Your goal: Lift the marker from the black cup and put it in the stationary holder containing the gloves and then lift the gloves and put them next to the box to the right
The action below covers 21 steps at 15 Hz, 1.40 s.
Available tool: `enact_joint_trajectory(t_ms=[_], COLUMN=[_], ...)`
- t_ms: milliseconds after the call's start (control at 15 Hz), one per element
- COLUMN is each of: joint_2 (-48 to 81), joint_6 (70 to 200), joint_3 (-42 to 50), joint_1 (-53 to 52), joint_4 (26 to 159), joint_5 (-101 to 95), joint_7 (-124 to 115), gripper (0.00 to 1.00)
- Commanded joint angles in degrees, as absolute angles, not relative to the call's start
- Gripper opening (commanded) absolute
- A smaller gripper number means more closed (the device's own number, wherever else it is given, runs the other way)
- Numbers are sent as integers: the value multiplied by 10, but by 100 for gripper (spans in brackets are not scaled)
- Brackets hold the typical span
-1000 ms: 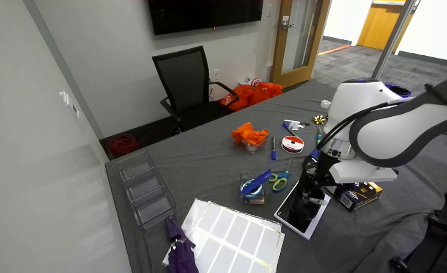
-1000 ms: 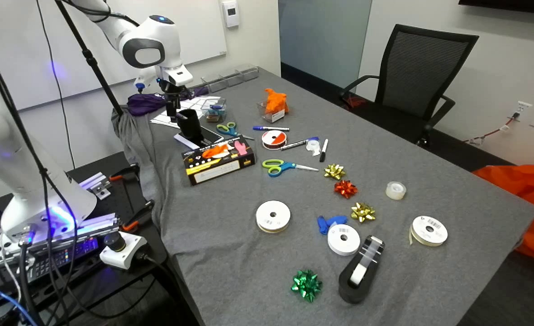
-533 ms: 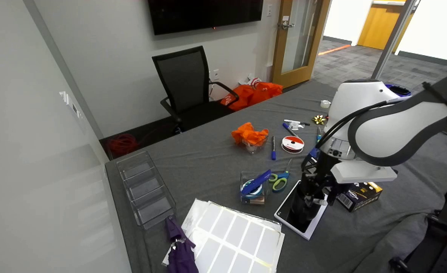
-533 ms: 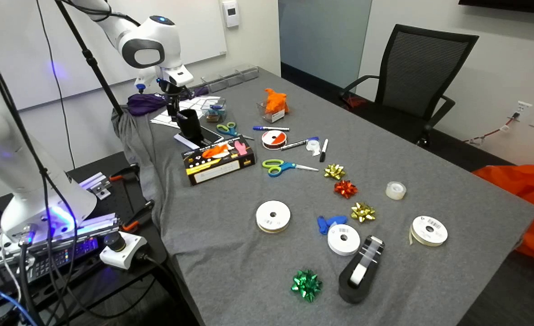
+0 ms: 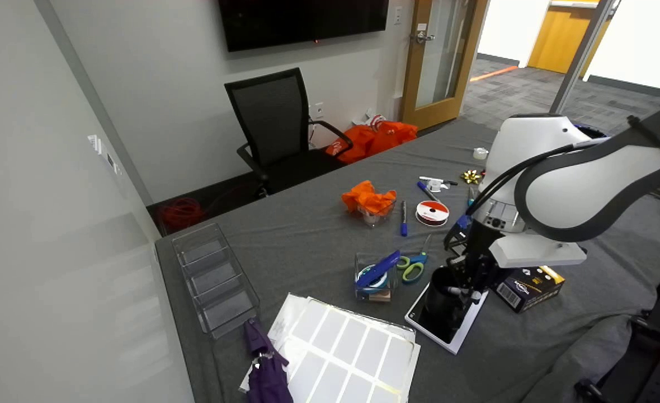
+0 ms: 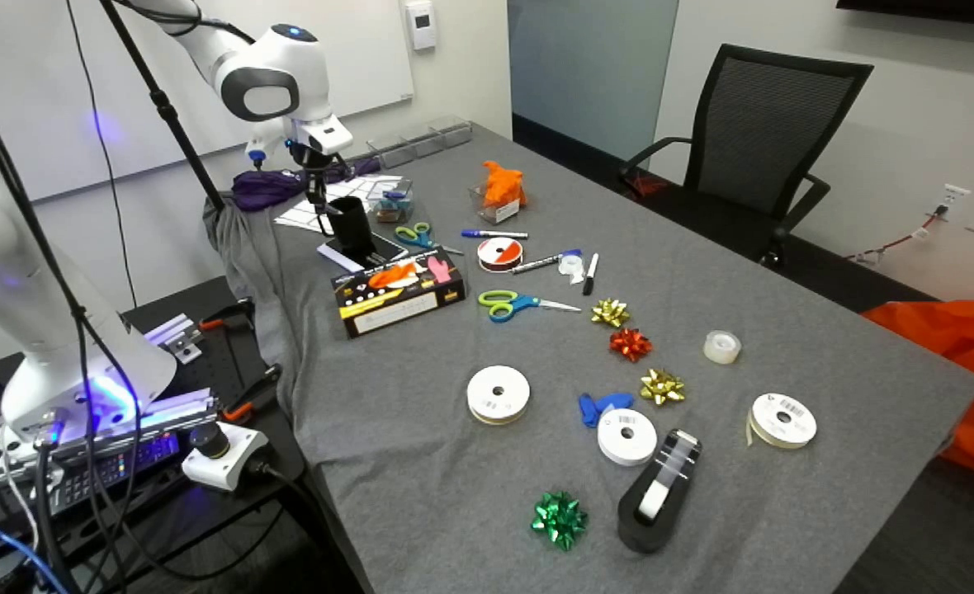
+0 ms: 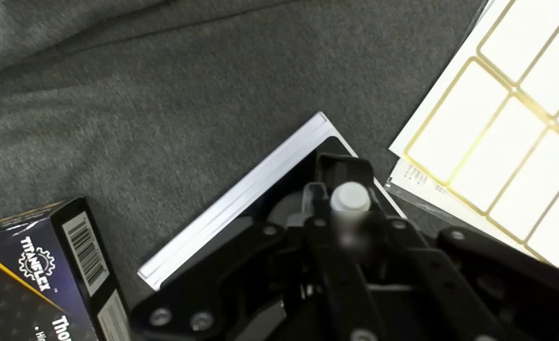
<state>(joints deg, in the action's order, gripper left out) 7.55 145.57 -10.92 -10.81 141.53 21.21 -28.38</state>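
While the marker (image 7: 350,195) shows a rounded white end, the gripper (image 7: 347,202) is clamped on it.

Your gripper (image 7: 348,204): black, as is the cup (image 6: 353,228); your marker (image 7: 350,196): white at its visible end; gloves (image 6: 503,186): orange; box (image 6: 399,293): black, yellow-banded, with orange and pink glove prints; sheet (image 7: 490,147): white, ruled in gold rectangles; cloth (image 6: 421,478): plain grey

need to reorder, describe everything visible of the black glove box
The black glove box lies on the gray cloth, cardboard by its look. It carries yellow stripes, orange and pink glove pictures and, in the wrist view, TITANFLEX lettering and a barcode label on one side. There, its visible end stands apart from the white-edged slab. Whether it is open is unclear.
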Motion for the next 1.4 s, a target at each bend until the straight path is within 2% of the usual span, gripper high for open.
enact_joint_trajectory(t_ms=[0,267,800,1333], joint_2=[73,42,-99,-176], joint_6=[1455,1417,1237,1186], joint_3=[-109,-112,-103,-100], joint_1=[-107,-102,-106,-108], joint_4=[1421,1435,1454,1441], joint_5=[229,251,340,390], joint_7=[-258,-237,-212,-211], gripper=[4,4,4,4])
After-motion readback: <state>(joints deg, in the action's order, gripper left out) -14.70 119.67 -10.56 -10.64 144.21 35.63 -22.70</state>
